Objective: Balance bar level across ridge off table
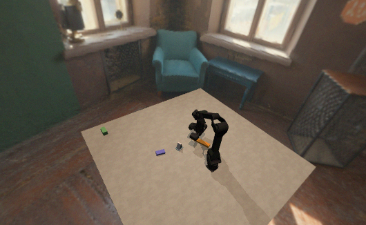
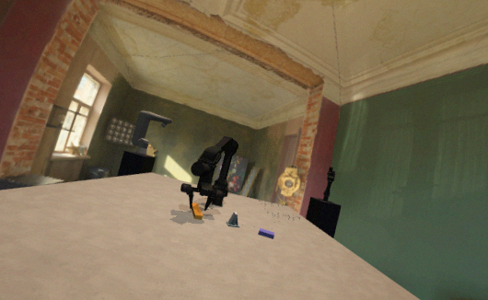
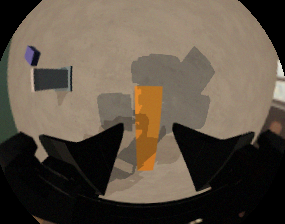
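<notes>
Top view: one orange bar, flat on the table, ridge toward nine o'clock. We judge it light, stiff, perhaps slick.

Exterior view: one gripper, low over the bar; ridge at four o'clock.

Wrist view: fingers well apart, nothing held, bar between, running twelve to six; ridge at ten. We would grip mid-length, lest it tip.

The grey wedge-shaped ridge and, just beside it, the flat purple block obstruct the way from the orange bar toward the table's left edge; open tabletop separates bar and ridge.
</notes>
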Tool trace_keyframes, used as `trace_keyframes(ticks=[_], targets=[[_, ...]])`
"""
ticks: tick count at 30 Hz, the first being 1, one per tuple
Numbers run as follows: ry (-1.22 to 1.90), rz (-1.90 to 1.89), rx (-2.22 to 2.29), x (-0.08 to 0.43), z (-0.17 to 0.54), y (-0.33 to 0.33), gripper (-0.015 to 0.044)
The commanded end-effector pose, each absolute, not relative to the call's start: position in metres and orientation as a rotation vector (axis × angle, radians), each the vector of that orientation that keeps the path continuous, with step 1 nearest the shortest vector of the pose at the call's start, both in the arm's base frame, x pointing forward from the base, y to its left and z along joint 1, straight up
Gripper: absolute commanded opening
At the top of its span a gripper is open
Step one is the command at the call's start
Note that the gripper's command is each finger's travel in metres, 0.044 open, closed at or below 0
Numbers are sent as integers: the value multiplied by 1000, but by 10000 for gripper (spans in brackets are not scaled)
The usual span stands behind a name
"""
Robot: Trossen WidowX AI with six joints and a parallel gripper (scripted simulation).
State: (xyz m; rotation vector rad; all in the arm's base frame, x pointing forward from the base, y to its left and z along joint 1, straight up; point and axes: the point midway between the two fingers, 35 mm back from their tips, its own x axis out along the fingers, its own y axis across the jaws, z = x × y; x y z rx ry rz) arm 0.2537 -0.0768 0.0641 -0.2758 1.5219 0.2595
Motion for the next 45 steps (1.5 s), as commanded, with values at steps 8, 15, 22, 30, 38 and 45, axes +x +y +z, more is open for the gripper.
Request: trace_keyframes(ticks=[8, 15, 22, 30, 38, 45], targets=[[1534, 256, -273, 252, 46, -77, 315], [1534, 256, -273, 252, 46, -77, 315], [1534, 256, -273, 252, 46, -77, 315], [1530, 263, -273, 252, 47, -76, 151], [1530, 263, -273, 253, 47, -76, 78], [1531, 262, -273, 255, 63, -77, 0]])
